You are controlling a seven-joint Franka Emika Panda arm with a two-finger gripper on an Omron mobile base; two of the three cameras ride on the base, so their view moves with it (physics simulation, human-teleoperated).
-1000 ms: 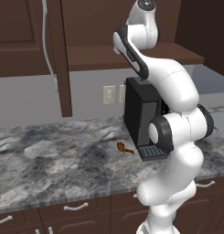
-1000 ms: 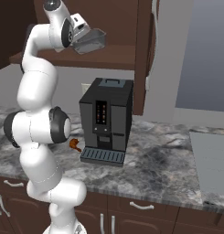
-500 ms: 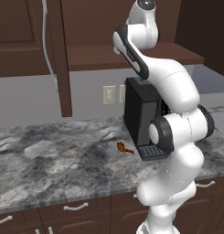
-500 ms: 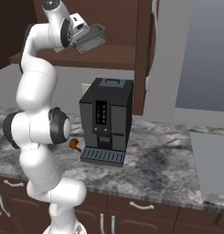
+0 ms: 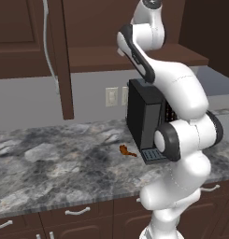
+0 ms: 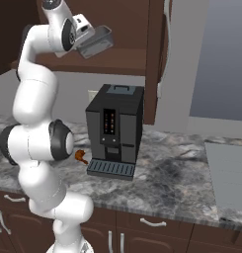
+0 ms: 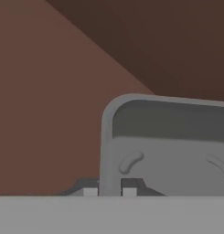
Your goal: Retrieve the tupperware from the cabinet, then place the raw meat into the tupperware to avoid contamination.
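the tupperware (image 6: 97, 42) hung tilted inside the open cabinet (image 6: 123, 22), its rim pinched in my claw (image 7: 109, 190), high above the coffee machine (image 6: 114, 128).

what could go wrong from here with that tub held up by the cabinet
1. The jaws pinch only the tub's thin wall near a corner, and the tub hangs tilted in the right base view, so it could twist or slip out.
2. It sits close above the cabinet shelf edge and may knock it coming out.
3. The coffee machine stands right beside the meat, crowding the set-down.
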